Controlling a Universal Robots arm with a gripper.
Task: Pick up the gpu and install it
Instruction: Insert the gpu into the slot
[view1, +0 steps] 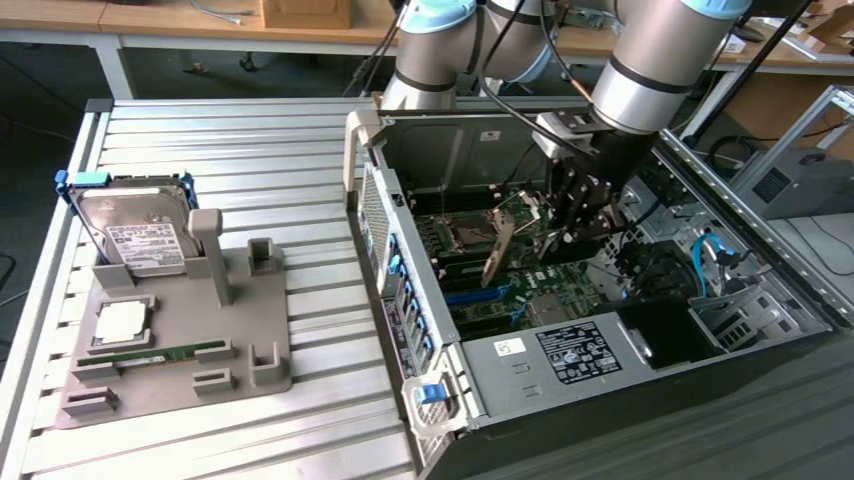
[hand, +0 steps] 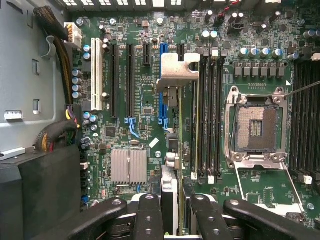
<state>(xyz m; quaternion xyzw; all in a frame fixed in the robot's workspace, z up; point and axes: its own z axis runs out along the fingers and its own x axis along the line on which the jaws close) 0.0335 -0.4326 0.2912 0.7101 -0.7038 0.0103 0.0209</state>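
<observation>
- My black claw (view1: 574, 232) is clamped on the thin flat card with a silver end (hand: 177, 70).
- The card hangs edge-down over the green board (hand: 260, 186) inside the grey computer box (view1: 447, 150).

1. No wording is coming through clearly enough to read anywhere.
2. The hard drive (view1: 123, 205) is wearing a white label (view1: 144, 245) whose black print is too small to make out.
3. The power supply (view1: 534, 388) is carrying a black label (view1: 578, 355) of white print and a small white sticker (view1: 511, 348), both illegible.
4. The gpu (hand: 177, 75) is presenting its edge, its faces hidden from reading.
</observation>
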